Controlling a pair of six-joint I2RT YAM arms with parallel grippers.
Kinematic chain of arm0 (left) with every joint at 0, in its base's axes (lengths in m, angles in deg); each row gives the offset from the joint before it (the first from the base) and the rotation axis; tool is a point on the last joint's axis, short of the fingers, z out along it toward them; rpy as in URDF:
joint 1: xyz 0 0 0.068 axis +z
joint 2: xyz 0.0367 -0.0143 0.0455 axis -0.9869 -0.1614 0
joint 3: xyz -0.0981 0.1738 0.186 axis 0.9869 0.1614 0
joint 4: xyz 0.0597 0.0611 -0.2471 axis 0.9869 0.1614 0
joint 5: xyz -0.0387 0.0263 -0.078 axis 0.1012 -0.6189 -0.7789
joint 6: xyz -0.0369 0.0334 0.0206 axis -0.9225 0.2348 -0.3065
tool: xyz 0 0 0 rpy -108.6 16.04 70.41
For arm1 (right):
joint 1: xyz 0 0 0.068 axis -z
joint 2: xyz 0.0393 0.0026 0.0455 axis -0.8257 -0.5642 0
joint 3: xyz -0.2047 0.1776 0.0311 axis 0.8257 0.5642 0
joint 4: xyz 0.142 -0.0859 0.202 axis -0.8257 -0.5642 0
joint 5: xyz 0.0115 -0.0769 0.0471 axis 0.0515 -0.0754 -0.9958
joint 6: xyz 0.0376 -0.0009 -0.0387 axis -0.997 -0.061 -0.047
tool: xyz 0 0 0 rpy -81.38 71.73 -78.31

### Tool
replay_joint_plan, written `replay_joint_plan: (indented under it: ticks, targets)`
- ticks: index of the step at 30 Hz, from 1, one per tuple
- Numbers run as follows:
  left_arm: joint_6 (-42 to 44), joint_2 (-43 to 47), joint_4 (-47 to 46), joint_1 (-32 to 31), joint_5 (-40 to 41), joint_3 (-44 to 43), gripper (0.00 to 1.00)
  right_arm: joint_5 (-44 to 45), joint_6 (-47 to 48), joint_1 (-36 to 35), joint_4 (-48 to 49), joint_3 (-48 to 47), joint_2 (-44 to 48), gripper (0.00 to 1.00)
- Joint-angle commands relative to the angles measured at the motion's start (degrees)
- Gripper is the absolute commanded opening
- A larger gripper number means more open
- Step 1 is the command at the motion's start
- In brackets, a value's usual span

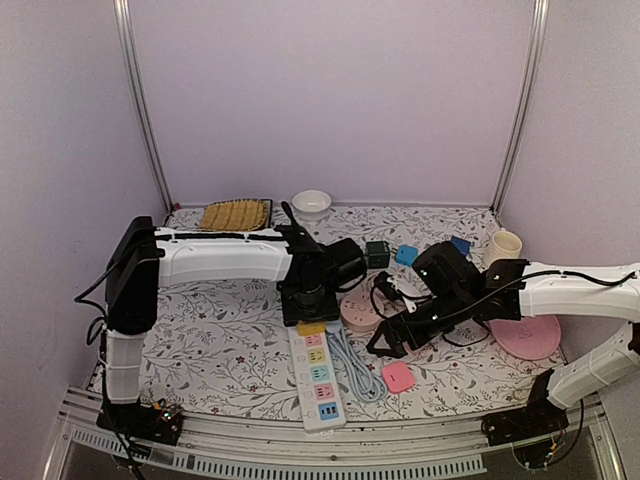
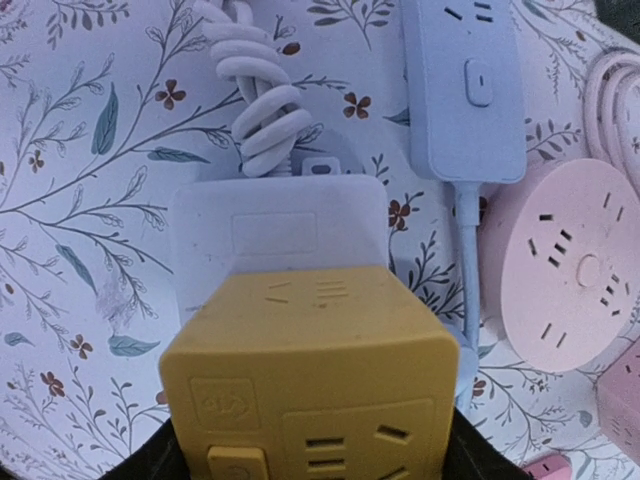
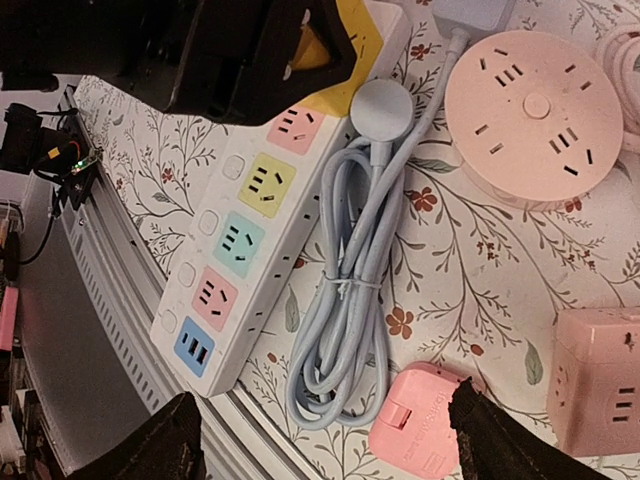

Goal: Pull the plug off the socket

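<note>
One yellow plug block, seemingly rigid, light, likely seating tightly in the power strip, is sitting between left gripper fingers, clamping untellable, flat sides offering purchase; right gripper is gaping

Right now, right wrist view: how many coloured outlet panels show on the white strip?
5, in a row: pink panel beside the yellow plug block, then yellow panel, teal panel, second pink panel, blue panel at the white strip's end. The block may hide more.
</note>
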Motion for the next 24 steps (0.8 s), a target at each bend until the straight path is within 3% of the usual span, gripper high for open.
replay_joint_plan:
  ticks: [1,4,7,10,16,24]
  targets:
    - [1.76,0.69,-2.64,0.39,-1.37,0.65,0.42,-7.43,-0.65,0.71,5.29,-0.34,-4.86,0.80]
    - [0.63,2.14,-3.07,-0.23,-1.29,1.19,0.36,-12.40,-1.27,1.20,8.31,-1.58,-8.74,0.62]
    - [-0.13,2.91,-3.81,-0.86,-1.34,1.47,0.32,-15.17,-1.98,1.35,9.40,-4.39,-13.37,0.32]
    - [-0.50,3.20,-4.65,-1.29,-1.11,1.42,0.30,-18.21,-3.14,1.55,10.44,-7.44,-18.66,0.14]
    - [-3.20,5.07,-5.06,-2.27,0.58,2.41,0.28,-21.39,-6.12,1.59,12.46,-12.06,-26.10,0.06]
    - [-6.59,12.87,-12.62,-3.68,2.52,9.33,0.28,-23.65,-11.52,1.71,18.06,-14.16,-32.93,0.04]
